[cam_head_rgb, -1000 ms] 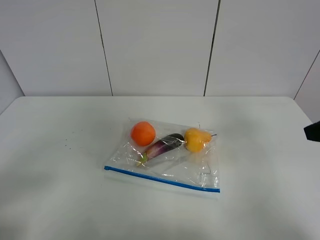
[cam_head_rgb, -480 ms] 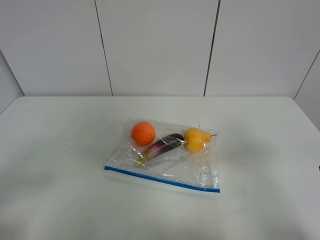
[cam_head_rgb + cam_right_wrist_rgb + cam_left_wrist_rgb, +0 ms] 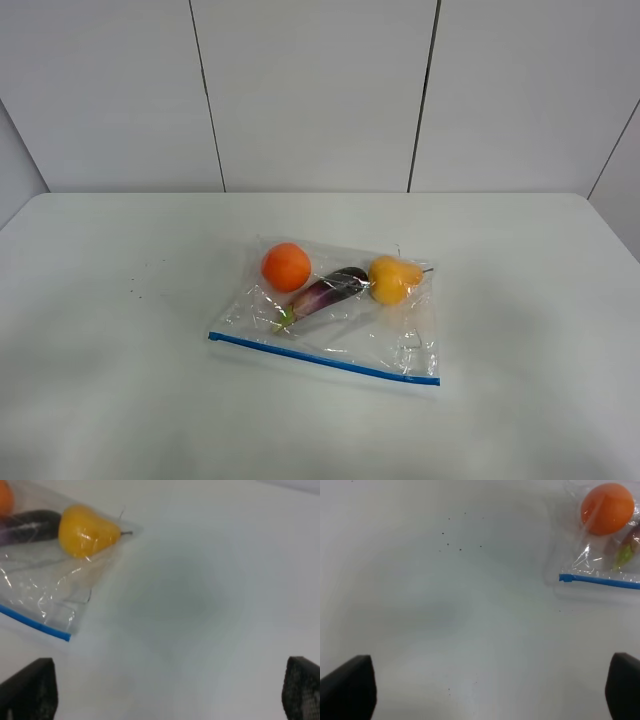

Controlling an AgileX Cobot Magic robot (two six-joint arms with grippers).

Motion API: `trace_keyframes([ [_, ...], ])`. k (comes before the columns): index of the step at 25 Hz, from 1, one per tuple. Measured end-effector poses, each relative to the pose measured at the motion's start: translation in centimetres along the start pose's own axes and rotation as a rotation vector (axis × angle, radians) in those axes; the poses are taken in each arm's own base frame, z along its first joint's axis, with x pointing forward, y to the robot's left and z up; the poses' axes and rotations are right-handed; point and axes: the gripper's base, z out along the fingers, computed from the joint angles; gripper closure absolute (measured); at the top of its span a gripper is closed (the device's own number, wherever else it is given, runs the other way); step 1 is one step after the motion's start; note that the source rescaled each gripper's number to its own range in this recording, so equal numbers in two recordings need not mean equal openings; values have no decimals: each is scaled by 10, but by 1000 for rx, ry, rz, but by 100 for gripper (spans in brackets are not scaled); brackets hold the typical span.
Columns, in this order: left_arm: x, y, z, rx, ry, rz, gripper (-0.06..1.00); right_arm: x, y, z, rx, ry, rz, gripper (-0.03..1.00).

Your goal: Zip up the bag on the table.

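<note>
- The bag point(image 3: 330, 315) lay flat near the middle of the tabletop point(image 3: 110, 340), with its blue zipper strip point(image 3: 322, 358) along the near edge, running left to right.
- Neither arm showed in the high view.
- The left claw point(image 3: 490, 690) stood wide open and empty; the strip's left end lay ahead, well apart.
- The right claw point(image 3: 170, 692), equally wide and empty, faced the strip's right end point(image 3: 62, 635).
- Neither looked clearly nearer.
</note>
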Motion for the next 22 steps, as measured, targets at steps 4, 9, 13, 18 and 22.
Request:
trace_keyframes([
  [4,0,0,0,0,0,0,-5,7,3,-9,14,-62,6,-3],
  [9,0,0,0,0,0,0,-5,16,5,-17,43,-118,7,-3],
  [13,0,0,0,0,0,0,-5,18,4,-19,54,-131,16,-3],
  [18,0,0,0,0,0,0,-5,18,4,-19,57,-130,19,-3],
  [22,0,0,0,0,0,1,-5,18,3,-19,65,-128,32,-3],
])
